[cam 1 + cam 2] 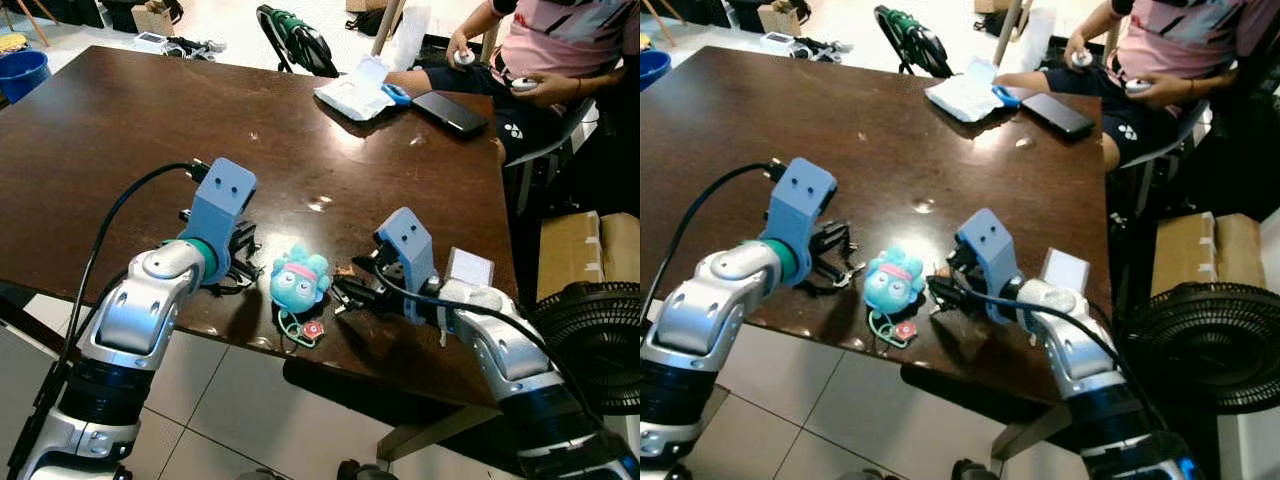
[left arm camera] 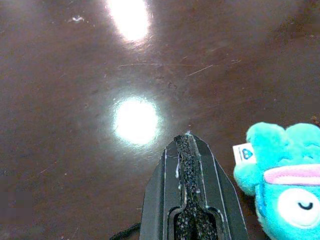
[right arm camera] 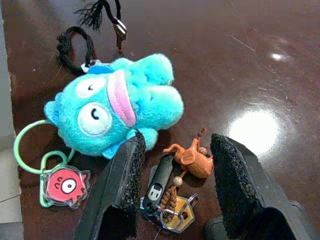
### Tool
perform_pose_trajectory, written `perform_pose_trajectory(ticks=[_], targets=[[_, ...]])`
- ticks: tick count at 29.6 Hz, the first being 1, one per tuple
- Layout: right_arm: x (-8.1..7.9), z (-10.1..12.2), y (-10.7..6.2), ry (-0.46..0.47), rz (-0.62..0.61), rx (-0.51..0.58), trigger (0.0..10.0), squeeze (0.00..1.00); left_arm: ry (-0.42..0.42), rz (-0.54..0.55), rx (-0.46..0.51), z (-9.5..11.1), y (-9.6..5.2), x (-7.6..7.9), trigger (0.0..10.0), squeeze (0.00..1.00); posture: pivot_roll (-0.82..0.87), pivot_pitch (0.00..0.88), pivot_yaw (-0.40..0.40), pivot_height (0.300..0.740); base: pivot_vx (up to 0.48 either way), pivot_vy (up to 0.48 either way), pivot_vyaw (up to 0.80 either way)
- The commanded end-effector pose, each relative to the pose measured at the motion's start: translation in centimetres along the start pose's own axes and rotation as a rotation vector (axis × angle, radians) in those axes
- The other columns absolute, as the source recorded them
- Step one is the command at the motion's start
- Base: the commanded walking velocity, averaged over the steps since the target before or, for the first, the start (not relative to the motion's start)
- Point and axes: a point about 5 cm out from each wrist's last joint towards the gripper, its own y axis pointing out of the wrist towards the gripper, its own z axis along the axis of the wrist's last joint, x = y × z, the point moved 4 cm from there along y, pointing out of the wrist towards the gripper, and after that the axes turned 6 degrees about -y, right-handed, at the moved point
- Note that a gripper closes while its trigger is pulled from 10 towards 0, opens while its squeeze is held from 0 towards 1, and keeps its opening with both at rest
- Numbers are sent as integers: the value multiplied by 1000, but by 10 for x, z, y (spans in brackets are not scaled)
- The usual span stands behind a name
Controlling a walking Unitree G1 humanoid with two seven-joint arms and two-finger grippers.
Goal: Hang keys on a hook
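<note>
A bunch of keys with a black fob and an orange charm lies on the dark wooden table near its front edge. My right gripper is open, one finger on each side of the keys. Just left of them lies a turquoise plush keychain with a green loop and a red charm. My left gripper is shut, raised over the table, left of the plush. A black cord loop lies left of the plush.
A seated person holds controllers at the far right corner. A phone and a white packet lie at the back of the table. A small white box sits by my right arm. On the floor to the right are a black fan and a cardboard box.
</note>
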Motion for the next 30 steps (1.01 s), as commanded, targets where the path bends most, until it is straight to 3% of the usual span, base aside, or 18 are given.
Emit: perform_pose_trajectory(ticks=[1,6,13,23,30], targets=[[-5,-9,-1,35,23,-37,10000,0,-7,13,-20,-6,-2,-3,10000,0,78,100,92,740,0,0,0],[7,-21,-14,151,-26,-81,10000,0,-9,15,-18,-4,-2,-3,10000,0,75,103,86,740,0,0,0],[12,-33,-22,206,-40,-100,10000,0,-9,5,-15,-3,-1,-1,10000,0,64,105,92,740,0,0,0],[8,-33,-18,245,-3,-106,10000,0,-13,11,-23,-5,-2,-3,10000,0,74,107,93,740,0,0,0],[5,-27,-12,213,54,-99,10000,0,-14,10,-24,-5,-2,-3,10000,0,74,107,96,740,0,0,0]])
